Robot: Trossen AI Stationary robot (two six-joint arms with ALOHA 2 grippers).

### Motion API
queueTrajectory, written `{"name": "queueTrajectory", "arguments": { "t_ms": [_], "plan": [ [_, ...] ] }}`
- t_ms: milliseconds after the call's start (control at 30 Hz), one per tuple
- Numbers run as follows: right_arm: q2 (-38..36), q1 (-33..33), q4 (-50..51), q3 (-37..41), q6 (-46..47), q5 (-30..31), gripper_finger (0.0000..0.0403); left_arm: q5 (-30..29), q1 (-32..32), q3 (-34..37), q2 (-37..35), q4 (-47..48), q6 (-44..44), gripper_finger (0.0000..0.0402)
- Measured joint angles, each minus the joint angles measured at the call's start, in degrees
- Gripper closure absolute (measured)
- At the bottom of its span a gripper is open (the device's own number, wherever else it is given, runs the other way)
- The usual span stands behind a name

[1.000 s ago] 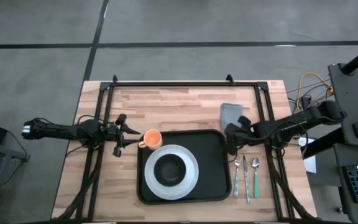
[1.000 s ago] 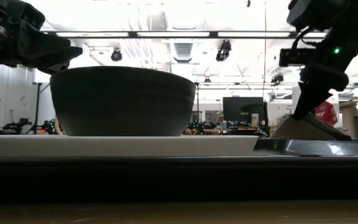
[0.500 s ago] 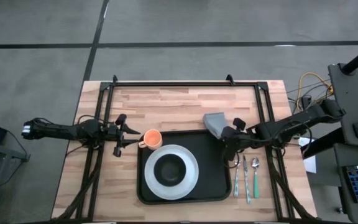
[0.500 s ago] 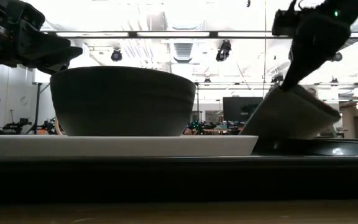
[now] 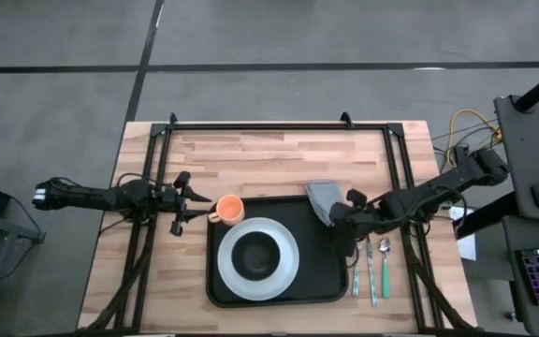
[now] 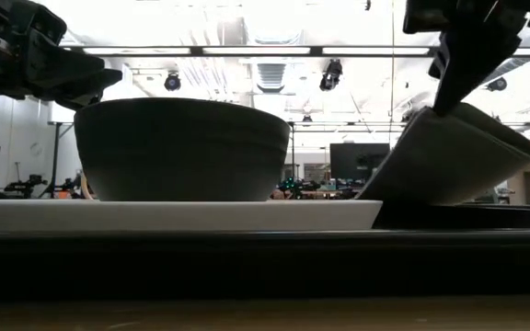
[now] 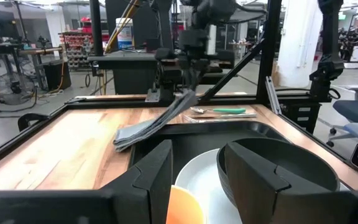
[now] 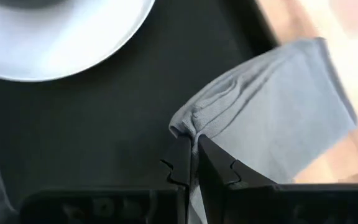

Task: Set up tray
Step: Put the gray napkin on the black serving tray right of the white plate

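Observation:
The black tray (image 5: 321, 267) lies on the wooden table. It carries a white plate (image 5: 286, 236) with a dark bowl (image 5: 255, 255) on it. An orange cup (image 5: 229, 209) stands at the tray's far left corner. My left gripper (image 5: 197, 200) is open and level, and the cup (image 7: 185, 210) shows between its fingertips; whether they touch it, I cannot tell. My right gripper (image 5: 331, 212) is shut on the grey napkin (image 5: 321, 197) above the tray's far right corner. My right gripper pinches a bunched-up fold of the napkin (image 8: 188, 127) between its two fingers, slanting down from the table's right side. The napkin slopes down from the fingers. Its lower end (image 7: 128, 135) lies over the tray's far rim on the wood.
A fork, a knife and a spoon (image 5: 371, 267) lie side by side on the wood, right of the tray. A black frame (image 5: 279, 126) runs around the table top. Bare wood lies beyond the tray's far rim (image 5: 251, 159).
My right gripper has risen and gone toward the table's left and near edges, over the tray's far right corner. The napkin, already gripped and mostly over the wood beyond that corner before, has been dragged along. Its gripped end is lifted and its other end stays low.

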State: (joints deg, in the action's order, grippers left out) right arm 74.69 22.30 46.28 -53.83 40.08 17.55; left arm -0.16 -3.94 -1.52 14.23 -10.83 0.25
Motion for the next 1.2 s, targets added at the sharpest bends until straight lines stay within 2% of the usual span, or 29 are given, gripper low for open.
{"name": "queueTrajectory", "arguments": {
  "t_ms": [333,600,867,1200],
  "plan": [
    [15.3,4.2,6.2,-14.0,0.0,-1.0,0.0395,0.0,0.0,0.0,0.0,0.9,0.0,0.0272],
    [23.1,6.2,7.1,-21.2,-1.5,-3.6,0.0395,0.0,0.0,0.0,0.0,1.1,0.0,0.0272],
    [26.7,6.7,6.7,-23.9,-0.2,-7.0,0.0395,0.0,0.0,0.0,0.0,1.3,0.0,0.0272],
    [29.7,6.8,5.4,-23.7,-0.5,-11.7,0.0395,0.0,0.0,0.0,0.0,1.7,0.0,0.0272]
  ]
}}
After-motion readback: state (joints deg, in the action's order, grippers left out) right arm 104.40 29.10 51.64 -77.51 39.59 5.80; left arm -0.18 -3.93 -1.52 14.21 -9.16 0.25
